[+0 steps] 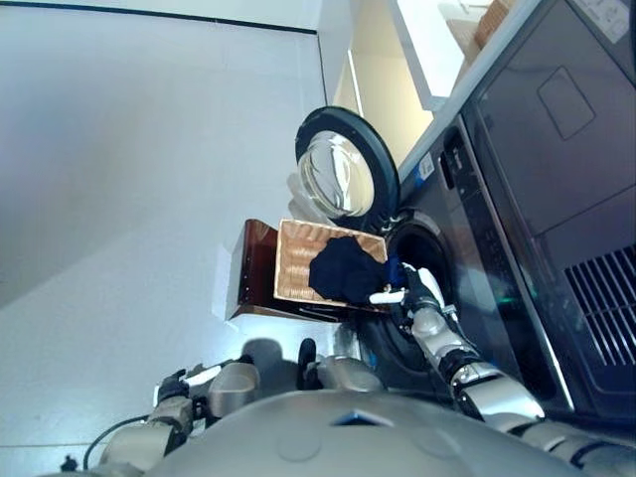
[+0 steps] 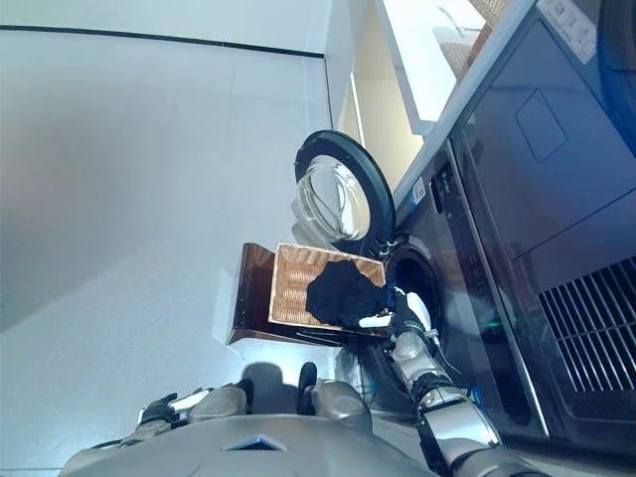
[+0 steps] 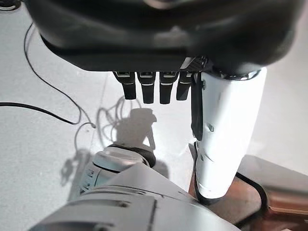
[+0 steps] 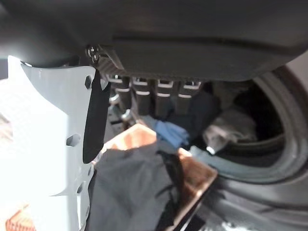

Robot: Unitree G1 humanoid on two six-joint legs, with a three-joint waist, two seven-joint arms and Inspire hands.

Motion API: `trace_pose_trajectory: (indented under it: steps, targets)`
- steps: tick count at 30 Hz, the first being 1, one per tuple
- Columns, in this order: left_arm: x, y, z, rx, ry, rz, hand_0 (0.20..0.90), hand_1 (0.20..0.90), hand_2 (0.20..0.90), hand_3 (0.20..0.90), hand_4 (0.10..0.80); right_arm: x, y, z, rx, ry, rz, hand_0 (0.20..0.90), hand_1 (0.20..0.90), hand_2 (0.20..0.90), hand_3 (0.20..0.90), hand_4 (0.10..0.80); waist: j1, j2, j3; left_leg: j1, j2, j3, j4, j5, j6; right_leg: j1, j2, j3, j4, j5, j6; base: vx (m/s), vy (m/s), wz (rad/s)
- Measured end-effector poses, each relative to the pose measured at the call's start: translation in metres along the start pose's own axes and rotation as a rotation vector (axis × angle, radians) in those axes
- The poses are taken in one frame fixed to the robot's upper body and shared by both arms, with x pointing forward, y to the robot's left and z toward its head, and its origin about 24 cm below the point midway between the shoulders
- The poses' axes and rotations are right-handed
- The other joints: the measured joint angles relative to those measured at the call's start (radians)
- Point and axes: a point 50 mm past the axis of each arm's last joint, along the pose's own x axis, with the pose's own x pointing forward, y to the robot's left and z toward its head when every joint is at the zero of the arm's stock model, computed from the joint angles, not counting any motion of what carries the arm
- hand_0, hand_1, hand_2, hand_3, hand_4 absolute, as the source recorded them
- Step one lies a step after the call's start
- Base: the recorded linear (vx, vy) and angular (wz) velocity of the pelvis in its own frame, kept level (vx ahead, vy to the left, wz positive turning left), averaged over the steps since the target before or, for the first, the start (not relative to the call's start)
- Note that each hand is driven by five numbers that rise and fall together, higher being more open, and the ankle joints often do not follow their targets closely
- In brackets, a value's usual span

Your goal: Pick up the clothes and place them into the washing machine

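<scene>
Nearest cam: left hand low at robot's left side, over bare floor, fingers spread open, holding nothing. Then by size: dark washing machine on right, round door swung open, drum opening w/ grey and blue clothes already inside, seen in right wrist view. Wicker basket on brown stand, just beside opening. Dark garment draped over basket's edge nearest drum. Right hand at that edge, by garment; fingers bent down toward cloth, white-covered thumb alongside — grip: can't tell.
</scene>
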Motion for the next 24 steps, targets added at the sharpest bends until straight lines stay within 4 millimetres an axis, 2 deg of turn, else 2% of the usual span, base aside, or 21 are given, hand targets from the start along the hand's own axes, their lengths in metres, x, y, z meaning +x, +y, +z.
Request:
trace_pose_trajectory:
  steps: [1, 3, 4, 5, 6, 7, 10, 11, 12, 13, 14, 15, 16, 17, 18, 19, 20, 21, 22, 23, 24]
  targets:
    - [0.000, 0.000, 0.002, -0.005, -0.004, 0.000, 0.900, 0.900, 0.900, 0.900, 0.800, 0.000, 0.000, 0.000, -0.001, 0.001, 0.000, 0.900, 0.900, 0.900, 0.900, 0.800, 0.001, 0.000, 0.002, -0.024, -0.002, 0.001, 0.059, 0.000, -0.027, -0.006, 0.017, -0.005, 0.017, -0.013, -0.013, 0.014, -0.203, 0.19]
    - [0.001, 0.001, 0.014, -0.020, -0.030, 0.003, 0.900, 0.900, 0.900, 0.900, 0.800, 0.000, 0.000, 0.000, 0.004, -0.002, -0.001, 0.900, 0.900, 0.900, 0.900, 0.800, -0.002, -0.028, 0.011, -0.133, -0.027, 0.001, 0.248, 0.021, -0.115, -0.041, 0.019, 0.011, 0.080, -0.052, -0.049, -0.028, -0.196, 0.17]
    - [0.002, 0.001, 0.027, -0.026, -0.060, -0.002, 0.900, 0.900, 0.900, 0.900, 0.800, 0.000, -0.001, 0.000, 0.003, -0.006, -0.004, 0.900, 0.900, 0.900, 0.900, 0.800, -0.008, -0.051, 0.033, -0.251, -0.057, 0.005, 0.561, 0.009, -0.188, -0.048, -0.004, 0.002, 0.081, -0.037, -0.117, -0.047, -0.171, 0.09]
    - [0.002, 0.000, 0.026, -0.036, -0.054, 0.001, 0.900, 0.900, 0.900, 0.900, 0.800, 0.001, -0.005, 0.001, -0.004, -0.011, -0.012, 0.900, 0.900, 0.900, 0.900, 0.800, -0.008, -0.039, 0.037, -0.342, -0.067, 0.015, 0.928, 0.031, -0.161, -0.029, 0.002, -0.002, 0.074, -0.037, -0.098, -0.053, -0.127, 0.12]
    - [0.001, -0.002, 0.023, -0.034, -0.045, -0.004, 0.900, 0.900, 0.900, 0.900, 0.800, -0.001, -0.002, 0.000, -0.011, -0.019, 0.008, 0.900, 0.900, 0.900, 0.900, 0.800, -0.014, -0.036, 0.041, -0.349, -0.071, 0.035, 1.071, 0.049, -0.141, -0.006, 0.005, -0.001, 0.053, -0.038, -0.091, -0.052, -0.096, 0.08]
    - [0.001, 0.000, 0.021, -0.028, -0.044, -0.003, 0.900, 0.900, 0.900, 0.900, 0.800, -0.002, 0.003, 0.001, -0.019, -0.020, 0.024, 0.900, 0.900, 0.900, 0.900, 0.800, -0.022, -0.036, 0.042, -0.347, -0.070, 0.072, 1.117, 0.063, -0.122, -0.008, 0.004, -0.010, 0.048, -0.036, -0.094, -0.060, -0.037, 0.29]
    - [0.002, 0.002, 0.037, -0.013, -0.086, 0.006, 0.900, 0.900, 0.900, 0.900, 0.800, 0.001, 0.001, 0.005, -0.020, -0.010, 0.007, 0.900, 0.900, 0.900, 0.900, 0.800, -0.039, -0.038, 0.075, -0.435, -0.057, 0.125, 0.989, 0.064, -0.091, -0.049, 0.001, -0.016, 0.038, -0.021, -0.102, 0.027, 0.097, 0.62]
    - [0.002, 0.001, 0.047, -0.017, -0.111, 0.004, 0.900, 0.900, 0.900, 0.900, 0.800, 0.003, -0.002, 0.009, -0.008, 0.005, -0.007, 0.900, 0.900, 0.900, 0.900, 0.800, -0.039, -0.056, 0.106, -0.447, -0.069, 0.129, 0.857, 0.048, -0.066, -0.064, -0.011, 0.013, 0.044, -0.003, -0.103, 0.224, 0.196, 0.41]
    - [0.002, 0.000, 0.042, -0.014, -0.100, 0.002, 0.900, 0.900, 0.900, 0.900, 0.800, 0.004, -0.002, 0.009, 0.005, 0.005, -0.011, 0.900, 0.900, 0.900, 0.900, 0.800, -0.012, -0.052, 0.109, -0.377, -0.058, 0.095, 0.476, 0.028, -0.044, -0.060, -0.009, 0.056, 0.021, 0.015, -0.069, 0.306, 0.224, 0.20]
    - [0.002, 0.000, 0.037, -0.012, -0.087, 0.000, 0.900, 0.900, 0.900, 0.900, 0.800, 0.004, -0.003, 0.009, 0.007, 0.003, -0.015, 0.900, 0.900, 0.900, 0.900, 0.800, -0.019, -0.043, 0.110, -0.353, -0.044, 0.082, 0.362, 0.032, -0.054, -0.048, 0.000, 0.066, -0.002, 0.018, -0.066, 0.294, 0.209, -0.13]
    - [0.002, -0.001, 0.030, -0.006, -0.060, 0.002, 0.900, 0.900, 0.900, 0.900, 0.800, 0.004, -0.005, 0.011, 0.009, -0.004, -0.028, 0.900, 0.900, 0.900, 0.900, 0.800, -0.004, -0.019, 0.115, -0.267, -0.010, 0.034, 0.049, 0.059, -0.088, -0.006, 0.023, 0.101, -0.109, 0.010, -0.009, 0.269, 0.211, -0.24]
    - [0.002, -0.001, 0.028, -0.008, -0.056, 0.001, 0.900, 0.900, 0.900, 0.900, 0.800, 0.005, -0.006, 0.011, 0.010, -0.005, -0.032, 0.900, 0.900, 0.900, 0.900, 0.800, 0.012, -0.012, 0.116, -0.245, 0.007, 0.012, -0.030, 0.065, -0.096, 0.009, 0.032, 0.110, -0.138, -0.010, 0.012, 0.226, 0.224, -0.74]
    - [0.000, -0.009, 0.025, -0.016, -0.058, -0.009, 0.900, 0.900, 0.900, 0.900, 0.800, 0.008, -0.015, 0.019, 0.006, -0.028, -0.059, 0.900, 0.900, 0.900, 0.900, 0.800, 0.041, 0.055, 0.130, -0.212, 0.097, -0.014, -0.095, 0.084, -0.126, -0.012, 0.081, 0.074, -0.038, -0.030, -0.041, 0.209, 0.255, -0.83]
    - [0.000, -0.005, 0.017, -0.013, -0.038, 0.006, 0.900, 0.900, 0.900, 0.900, 0.800, 0.009, -0.017, 0.020, 0.006, -0.031, -0.063, 0.900, 0.900, 0.900, 0.900, 0.800, 0.039, 0.056, 0.123, -0.174, 0.098, -0.037, -0.135, 0.100, -0.138, 0.006, 0.073, 0.144, -0.006, -0.023, -0.019, 0.166, 0.264, -0.91]
    - [-0.001, -0.010, 0.009, -0.011, -0.017, -0.006, 0.900, 0.900, 0.900, 0.900, 0.800, 0.010, -0.023, 0.020, 0.011, -0.034, -0.079, 0.900, 0.900, 0.900, 0.900, 0.800, 0.039, 0.101, 0.123, -0.119, 0.136, -0.063, -0.186, 0.113, -0.123, 0.002, 0.119, 0.185, 0.010, -0.017, -0.049, 0.125, 0.258, -0.63]
    - [-0.002, -0.014, 0.007, -0.012, -0.011, -0.016, 0.900, 0.900, 0.900, 0.900, 0.800, 0.010, -0.027, 0.019, 0.005, -0.034, -0.091, 0.900, 0.900, 0.900, 0.900, 0.800, 0.035, 0.111, 0.120, -0.092, 0.139, -0.057, -0.194, 0.136, -0.112, -0.025, 0.120, 0.195, 0.036, -0.027, -0.039, 0.078, 0.235, -0.67]
    - [-0.002, -0.013, 0.009, -0.001, -0.023, -0.013, 0.900, 0.900, 0.900, 0.900, 0.800, 0.010, -0.027, 0.020, 0.004, -0.038, -0.091, 0.900, 0.900, 0.900, 0.900, 0.800, 0.041, 0.097, 0.125, -0.098, 0.119, -0.046, -0.196, 0.138, -0.110, -0.063, 0.108, 0.221, 0.069, -0.035, -0.027, 0.067, 0.233, -0.87]
    - [-0.002, -0.014, 0.015, 0.013, -0.042, -0.016, 0.900, 0.900, 0.900, 0.900, 0.800, 0.011, -0.027, 0.021, 0.001, -0.041, -0.091, 0.900, 0.900, 0.900, 0.900, 0.800, 0.055, 0.088, 0.131, -0.102, 0.107, -0.014, -0.192, 0.151, -0.091, -0.091, 0.089, 0.226, 0.084, -0.041, -0.016, 0.034, 0.200, -1.13]
    - [-0.001, -0.014, 0.016, 0.014, -0.044, -0.016, 0.900, 0.900, 0.900, 0.900, 0.800, 0.010, -0.024, 0.019, -0.006, -0.036, -0.081, 0.900, 0.900, 0.900, 0.900, 0.800, 0.058, 0.086, 0.130, -0.101, 0.104, 0.023, -0.182, 0.165, -0.073, -0.085, 0.059, 0.193, 0.066, -0.039, -0.007, -0.013, 0.271, -1.22]
    - [-0.001, -0.014, 0.018, 0.018, -0.053, -0.018, 0.900, 0.900, 0.900, 0.900, 0.800, 0.009, -0.023, 0.017, -0.014, -0.027, -0.075, 0.900, 0.900, 0.900, 0.900, 0.800, 0.059, 0.083, 0.129, -0.103, 0.092, 0.035, -0.166, 0.163, -0.063, -0.085, 0.037, 0.183, 0.055, -0.027, 0.017, -0.037, 0.196, -0.93]
    - [-0.001, -0.014, 0.021, 0.016, -0.063, -0.018, 0.900, 0.900, 0.900, 0.900, 0.800, 0.009, -0.022, 0.016, -0.016, -0.023, -0.075, 0.900, 0.900, 0.900, 0.900, 0.800, 0.057, 0.082, 0.130, -0.104, 0.083, 0.048, -0.156, 0.168, -0.061, -0.084, 0.028, 0.183, 0.046, -0.027, 0.020, -0.048, 0.181, -0.75]
